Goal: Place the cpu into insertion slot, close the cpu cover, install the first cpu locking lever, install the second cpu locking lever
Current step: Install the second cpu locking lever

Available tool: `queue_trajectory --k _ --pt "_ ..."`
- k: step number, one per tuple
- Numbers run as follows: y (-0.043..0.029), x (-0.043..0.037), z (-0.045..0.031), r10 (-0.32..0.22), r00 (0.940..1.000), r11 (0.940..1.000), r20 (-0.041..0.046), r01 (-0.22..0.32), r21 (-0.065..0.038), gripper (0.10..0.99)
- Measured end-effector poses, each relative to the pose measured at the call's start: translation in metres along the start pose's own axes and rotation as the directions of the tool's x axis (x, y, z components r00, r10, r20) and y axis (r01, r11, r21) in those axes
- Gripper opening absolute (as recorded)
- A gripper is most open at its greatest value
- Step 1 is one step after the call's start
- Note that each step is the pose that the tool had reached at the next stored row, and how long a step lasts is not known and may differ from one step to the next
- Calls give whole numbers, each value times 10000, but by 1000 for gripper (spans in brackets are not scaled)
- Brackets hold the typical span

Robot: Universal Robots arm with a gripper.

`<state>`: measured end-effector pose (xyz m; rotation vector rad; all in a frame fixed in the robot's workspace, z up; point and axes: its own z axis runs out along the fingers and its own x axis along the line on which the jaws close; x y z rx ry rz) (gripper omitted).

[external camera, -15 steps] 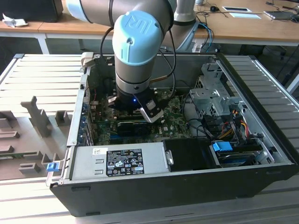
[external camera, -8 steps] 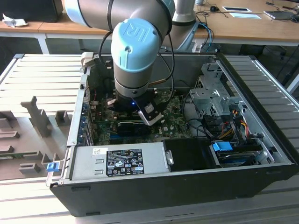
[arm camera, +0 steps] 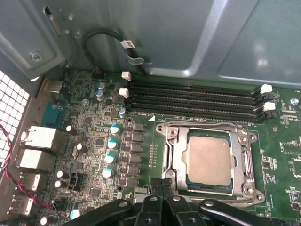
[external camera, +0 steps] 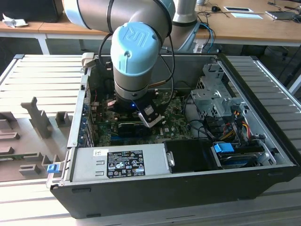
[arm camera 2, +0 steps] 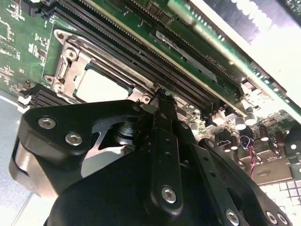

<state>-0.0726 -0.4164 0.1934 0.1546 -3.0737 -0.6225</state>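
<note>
The cpu (arm camera: pixel 209 160), a flat square with a dull silver top, sits in the insertion slot (arm camera: pixel 210 184) under the closed, thin metal cpu cover (arm camera: pixel 175 155). The gripper (arm camera: pixel 165 184), jaws pressed together and empty, hovers at the cover's edge. 4 black memory slots (arm camera: pixel 193 96) run alongside on the green motherboard (arm camera: pixel 94 136).

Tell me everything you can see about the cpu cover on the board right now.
The cpu cover is a thin silver-grey metal frame with a large square window. It lies closed and flat over the slot on the green board, and the cpu shows through the window, dull and matte. Screws sit at the frame's corners. It lies beside the long black memory slots. The gripper is close to its edge; contact cannot be judged.
</note>
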Motion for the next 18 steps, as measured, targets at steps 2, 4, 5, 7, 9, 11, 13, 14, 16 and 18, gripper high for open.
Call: queue_trajectory --k 2,4,5,7,9,11,13,14,16,18 --pt "3 9 10 -2 10000 10000 5 2 -53 106" --pt "3 25 25 -3 10000 9999 10 3 -107 106" --pt "2 31 32 -4 10000 9999 15 4 -142 106" --pt "-1 35 40 -7 10000 9998 21 7 -213 106" --pt "8 39 19 -5 10000 9997 22 6 -227 106" --pt "41 43 -57 -5 10000 9997 22 5 -229 106" --pt "59 42 -100 -6 10000 9997 22 6 -228 106" --pt "64 42 -114 -6 10000 9997 21 6 -229 106" --pt "78 41 -146 -5 10000 9997 18 5 -229 106" --pt "101 40 -202 -1 10000 9997 11 1 -230 106"
